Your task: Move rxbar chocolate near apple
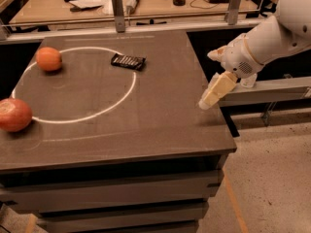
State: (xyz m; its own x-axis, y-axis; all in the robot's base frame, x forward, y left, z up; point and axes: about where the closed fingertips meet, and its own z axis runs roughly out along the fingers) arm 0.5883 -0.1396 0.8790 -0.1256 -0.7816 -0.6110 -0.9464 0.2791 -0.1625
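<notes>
On the dark tabletop (146, 130), a thin white circle (127, 94) is marked across the left and centre area. The rxbar chocolate (128, 61) lies flat at the far right of this circle, on or just beside the line, with its pale lettering facing up. A smaller orange fruit (49, 58) sits at the far left of the circle, well apart from the bar. The apple (14, 114) rests at the near left edge of the table, just outside the line and partly cut off by the frame. Bare tabletop lies between the bar and the apple, and nothing stands on the surface between them.

Behind the table, a lighter workbench (160, 6) carries assorted small tools and papers, with two upright posts at its front edge. To the right, a grey rail (272, 89) runs beside the table.

The gripper (212, 92) is positioned over the right edge of the table, pointing down and to the left, on the end of the white arm (272, 30) that enters from the upper right. It is well apart from the bar and both fruits. It holds nothing visible. It is fully open.
</notes>
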